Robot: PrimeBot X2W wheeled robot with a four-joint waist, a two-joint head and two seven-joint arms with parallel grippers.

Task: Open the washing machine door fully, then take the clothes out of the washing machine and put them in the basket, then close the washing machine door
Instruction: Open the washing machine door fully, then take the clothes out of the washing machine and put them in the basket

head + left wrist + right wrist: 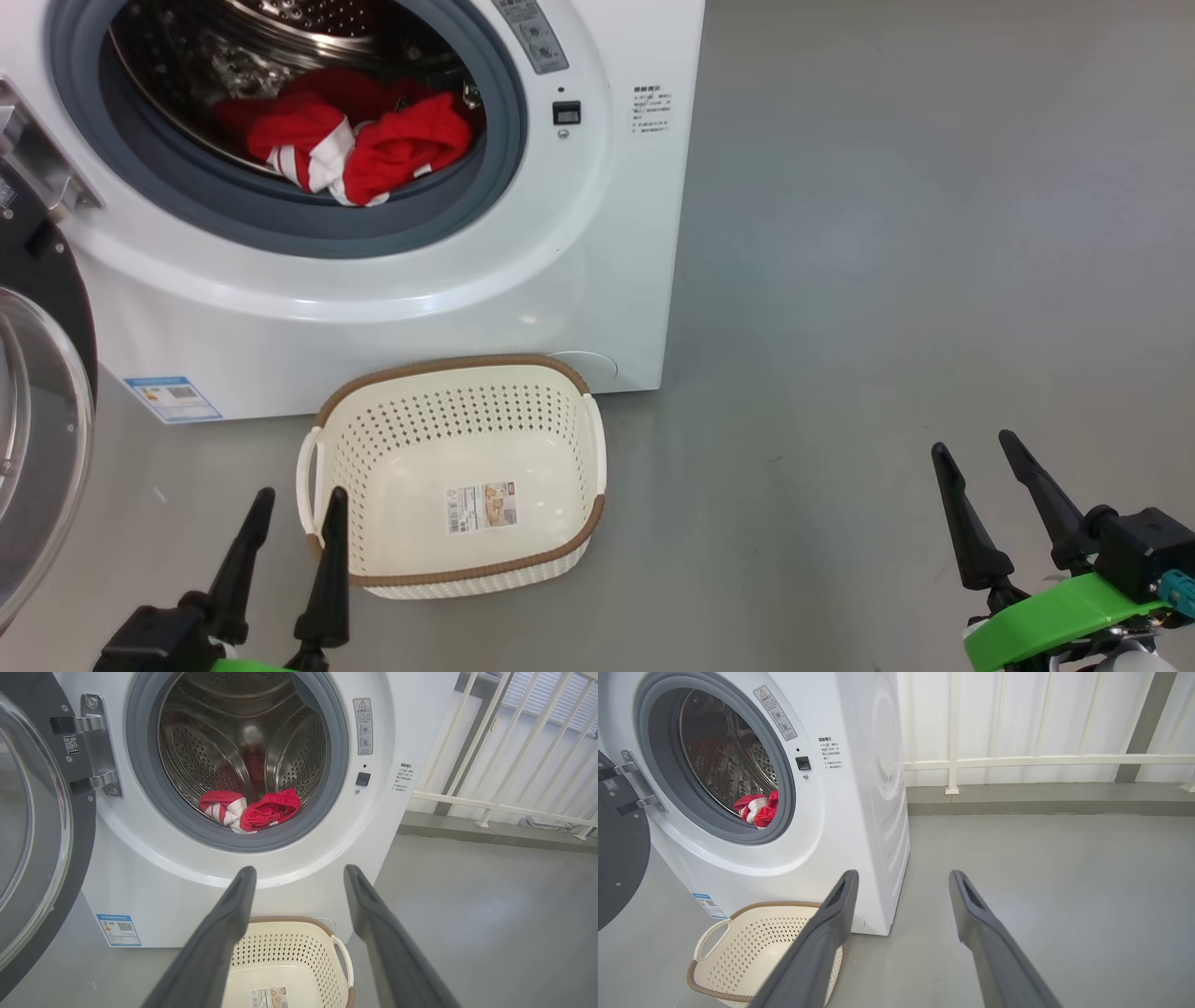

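Observation:
The white washing machine (392, 299) stands with its door (42, 429) swung wide to the left. Red clothes with white stripes (359, 145) lie at the front lip of the steel drum; I also see the clothes (252, 809) through the opening in the left wrist view and the clothes (756, 809) from the right wrist. The cream basket (457, 476) with a brown rim sits on the floor before the washer, nothing in it but its label. My left gripper (297, 502) is open beside the basket's left handle. My right gripper (976, 448) is open over bare floor, far right of the basket.
Grey floor (887, 280) stretches to the right of the washer. A white railing (1017, 760) and wall run behind it. The open door's glass bowl (28, 826) juts out on the left, near my left arm.

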